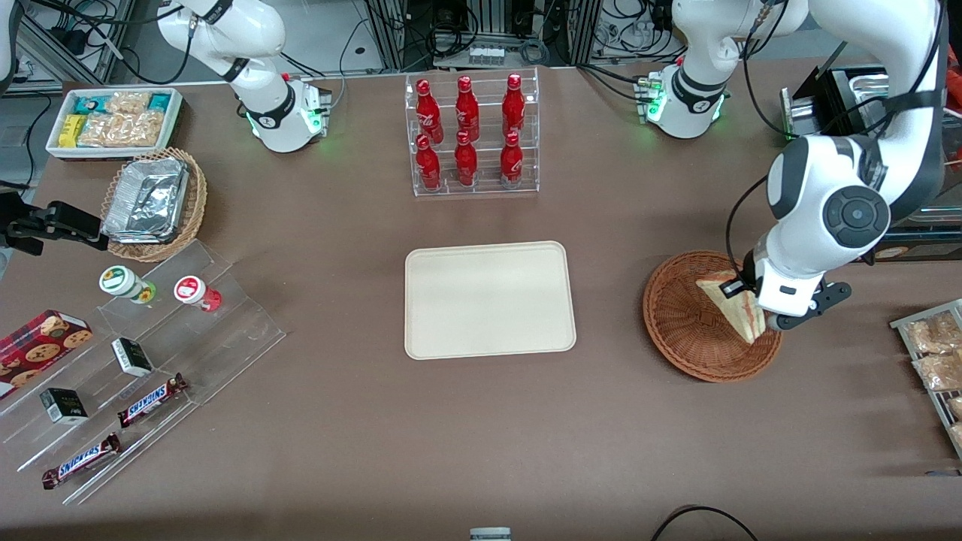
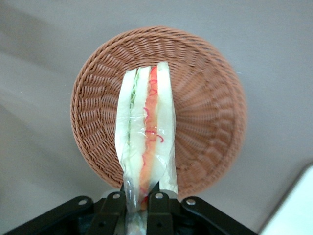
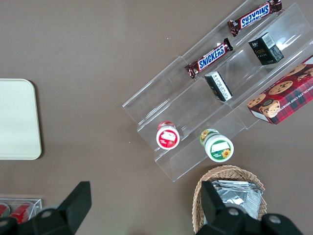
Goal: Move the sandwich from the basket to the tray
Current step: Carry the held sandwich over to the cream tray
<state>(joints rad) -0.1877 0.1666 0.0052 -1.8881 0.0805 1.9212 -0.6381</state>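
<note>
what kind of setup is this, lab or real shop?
Likely a lab mock-up of a snack shop: cola bottles in a clear rack, Snickers bars on display steps, cables around the arm bases. The claw holds the sandwich above the basket.

Table (image 1: 361, 451): brown, matte.
Basket (image 1: 680, 330): on table, directly under gripper (image 1: 759, 319).
Tray (image 1: 488, 299): on table, well apart from gripper, toward parked arm's end.

six red bottles (image 1: 466, 135), two Snickers bars (image 1: 152, 400)
</note>
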